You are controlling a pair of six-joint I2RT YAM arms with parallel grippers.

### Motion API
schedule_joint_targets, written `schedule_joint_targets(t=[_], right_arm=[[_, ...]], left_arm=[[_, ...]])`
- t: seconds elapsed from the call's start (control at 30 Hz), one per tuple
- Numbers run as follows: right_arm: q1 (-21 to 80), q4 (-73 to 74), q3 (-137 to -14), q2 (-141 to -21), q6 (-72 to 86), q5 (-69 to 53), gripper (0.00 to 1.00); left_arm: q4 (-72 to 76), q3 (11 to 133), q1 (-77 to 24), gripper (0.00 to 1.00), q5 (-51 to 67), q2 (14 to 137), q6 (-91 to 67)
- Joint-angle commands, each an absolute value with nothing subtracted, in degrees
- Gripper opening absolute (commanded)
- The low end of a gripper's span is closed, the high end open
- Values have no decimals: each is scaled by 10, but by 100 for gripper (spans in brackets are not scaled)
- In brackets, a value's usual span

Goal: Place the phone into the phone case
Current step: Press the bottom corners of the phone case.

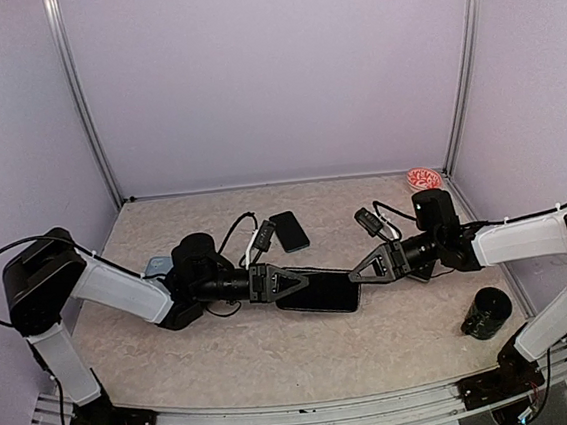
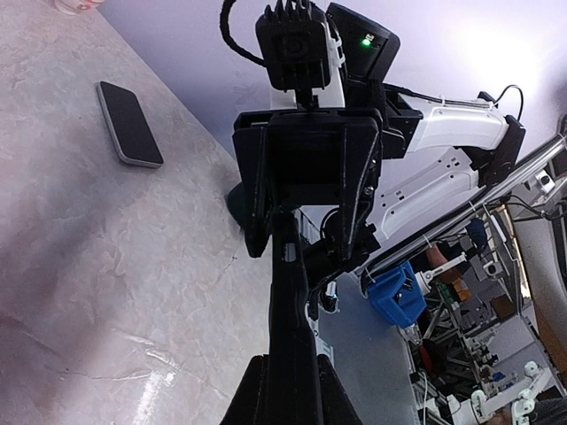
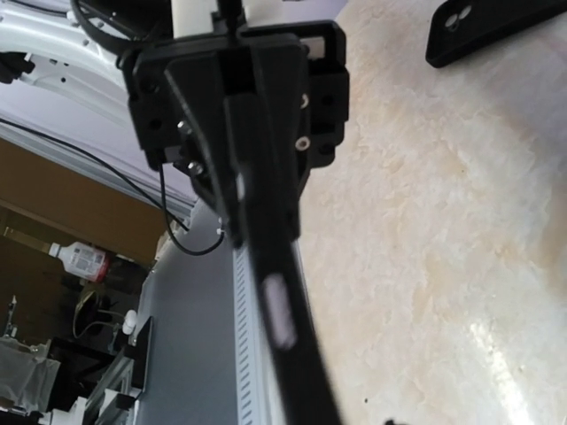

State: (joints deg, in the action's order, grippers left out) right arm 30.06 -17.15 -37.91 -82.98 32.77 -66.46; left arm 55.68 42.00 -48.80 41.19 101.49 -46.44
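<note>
I'm looking down on the pale, marbled worktop (image 1: 396, 337). My white-sleeved left arm (image 1: 120, 288) and right arm (image 1: 517, 238) reach in from either side and meet near its middle.

Between them is a flat black phone case. Its long axis runs left to right, straight from one tool to the other. It is held well clear of the worktop.

Another black phone case with camera cut-outs (image 1: 288, 231) lies flat beyond the held case, on the far side from the arm bases. It is just past the held case's left end and apart from it. Its long axis runs roughly near to far, so it lies across the held case's axis.

The left tool (image 1: 300, 282) is pressed nearly together, pinching the held case's left end, and it is the nearer one to the other case. The right tool (image 1: 356, 277) is at the held case's right end. It is spread about halfway.
</note>
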Motion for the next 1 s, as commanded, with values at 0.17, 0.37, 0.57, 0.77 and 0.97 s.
schedule_joint_targets(t=[0.17,0.37,0.57,0.77,0.97], right_arm=[[307,-180,-384,-835,339,-662,50],[314,-189,-380,-839,345,-662,52],[326,-213,-379,-846,363,-666,52],[337,-220,-381,-857,369,-668,49],[340,-225,-380,-863,370,-674,34]], left_arm=[[650,384,-482,3,360,945,-456],[668,368,-482,4,343,927,-455],[676,367,-483,4,343,930,-459],[673,363,-482,5,335,924,-455],[670,361,-483,5,333,921,-453]])
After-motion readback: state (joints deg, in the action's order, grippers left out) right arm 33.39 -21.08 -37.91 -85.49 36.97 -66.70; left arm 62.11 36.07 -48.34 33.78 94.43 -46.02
